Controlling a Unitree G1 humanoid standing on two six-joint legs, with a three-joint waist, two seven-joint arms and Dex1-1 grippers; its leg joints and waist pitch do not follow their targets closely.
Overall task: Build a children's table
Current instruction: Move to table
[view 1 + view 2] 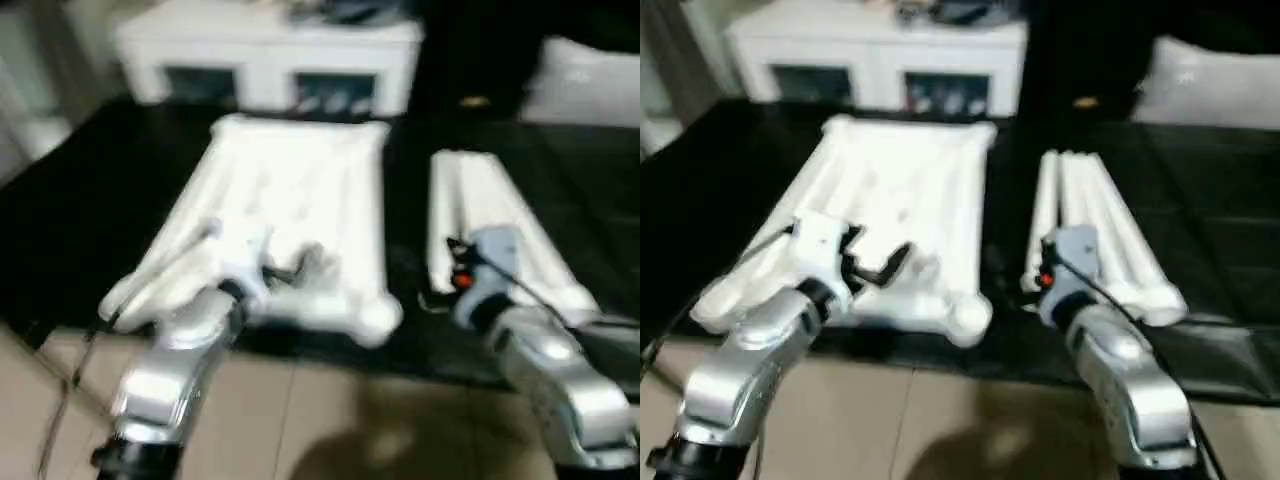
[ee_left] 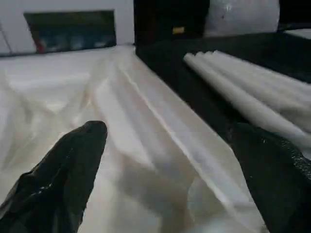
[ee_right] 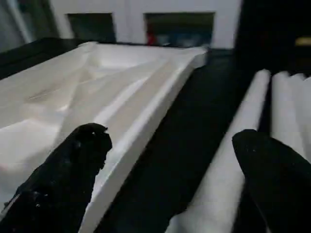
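The children's table lies in parts on the black work table. Its white tabletop (image 1: 300,180) rests with the ribbed underside up, round sockets at the corners. Several white tube legs (image 1: 485,205) lie side by side to its right. My left gripper (image 2: 170,145) stands open over the tabletop's near right part, its black fingers (image 2: 73,165) both inside the right rim. My right gripper (image 3: 170,145) hangs open above the near ends of the legs (image 3: 286,107), with the tabletop's edge (image 3: 121,97) to its left. Neither gripper holds anything.
The black work table (image 1: 80,200) ends just under my forearms, with tiled floor (image 1: 330,420) below. A white cabinet (image 1: 270,50) stands behind the table, and a pale object (image 1: 580,80) sits at the back right.
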